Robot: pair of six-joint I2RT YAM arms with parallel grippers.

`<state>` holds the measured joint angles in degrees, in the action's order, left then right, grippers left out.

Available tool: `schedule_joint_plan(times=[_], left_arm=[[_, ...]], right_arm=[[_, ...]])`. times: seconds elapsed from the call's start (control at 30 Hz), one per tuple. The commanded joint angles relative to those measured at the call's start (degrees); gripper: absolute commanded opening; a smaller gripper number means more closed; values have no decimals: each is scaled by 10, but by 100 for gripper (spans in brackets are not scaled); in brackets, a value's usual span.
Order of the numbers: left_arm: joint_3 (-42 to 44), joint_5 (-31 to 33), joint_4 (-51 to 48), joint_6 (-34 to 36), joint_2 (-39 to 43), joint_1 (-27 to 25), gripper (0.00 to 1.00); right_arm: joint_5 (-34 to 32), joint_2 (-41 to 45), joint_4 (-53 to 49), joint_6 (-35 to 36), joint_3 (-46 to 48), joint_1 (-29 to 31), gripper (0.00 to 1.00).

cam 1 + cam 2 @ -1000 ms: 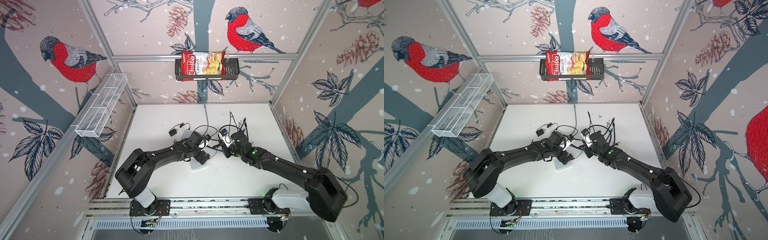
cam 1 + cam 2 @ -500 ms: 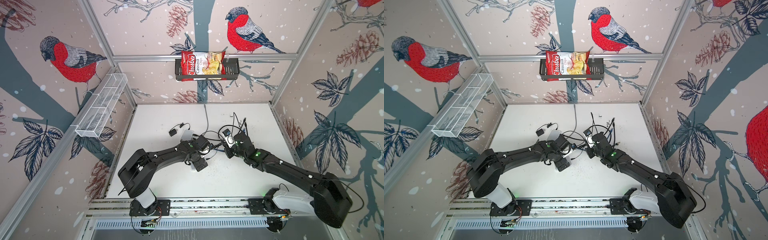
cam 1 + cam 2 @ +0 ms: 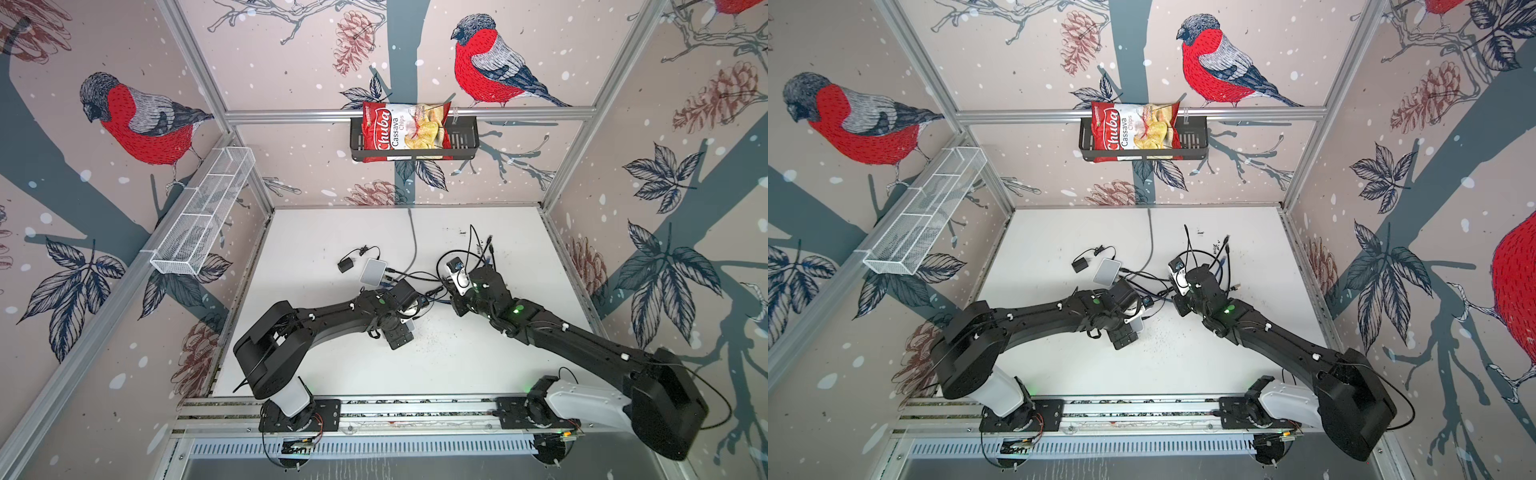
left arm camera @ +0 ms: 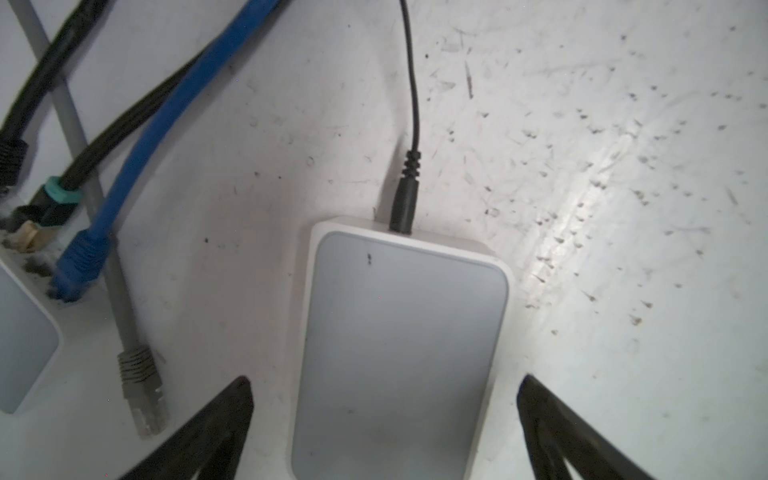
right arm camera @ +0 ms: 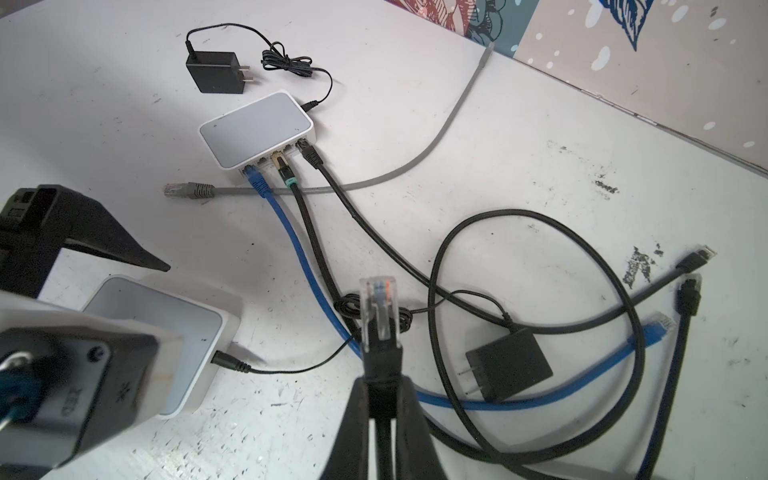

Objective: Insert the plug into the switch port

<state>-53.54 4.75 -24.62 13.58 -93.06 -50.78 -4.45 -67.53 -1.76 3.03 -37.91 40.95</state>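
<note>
A white switch [image 4: 399, 340] lies flat on the table with a black power lead in its end; its ports are hidden. My left gripper [image 4: 384, 380] is open, one finger on each side of it, also seen in a top view [image 3: 409, 322]. The same switch [image 5: 166, 332] shows in the right wrist view. My right gripper [image 5: 380, 376] is shut on the black boot of a clear plug [image 5: 378, 305], held above the table to the right of that switch. A second white switch [image 5: 257, 133] sits farther back with blue and black cables plugged in.
A loose grey cable plug [image 5: 187, 191] lies in front of the far switch. One black power adapter lies beside the far switch; another and looped black and blue cables [image 5: 540, 399] cover the right of the table [image 3: 478, 357]. A chips bag [image 3: 405, 131] hangs on the back wall.
My left gripper has settled over the near switch and now covers most of it in both top views. My right gripper with the plug has shifted slightly right.
</note>
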Motion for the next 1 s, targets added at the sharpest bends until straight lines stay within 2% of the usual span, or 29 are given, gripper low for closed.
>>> schedule_joint_plan(times=[0.0,0.13,0.33,0.43,0.67,0.83,0.97], left_arm=[[-7,24,29,-36,-11,2,98],[-15,41,42,-78,-35,16,98],[-13,7,89,-135,-53,67,98],[-11,-13,108,-137,-54,82,98],[1,-69,141,-116,-30,89,98],[27,-121,171,-123,-3,133,98],[60,-197,223,-146,27,181,98]], right_arm=[[-11,5,5,-7,-7,-1,3],[-17,5,2,-10,-10,-2,3],[-29,-11,-3,-20,-10,-17,3],[-23,-25,-10,-20,-12,-23,3],[22,-56,-12,10,-8,-11,3],[33,-84,-18,10,-14,0,3],[38,-111,-29,9,-22,20,3]])
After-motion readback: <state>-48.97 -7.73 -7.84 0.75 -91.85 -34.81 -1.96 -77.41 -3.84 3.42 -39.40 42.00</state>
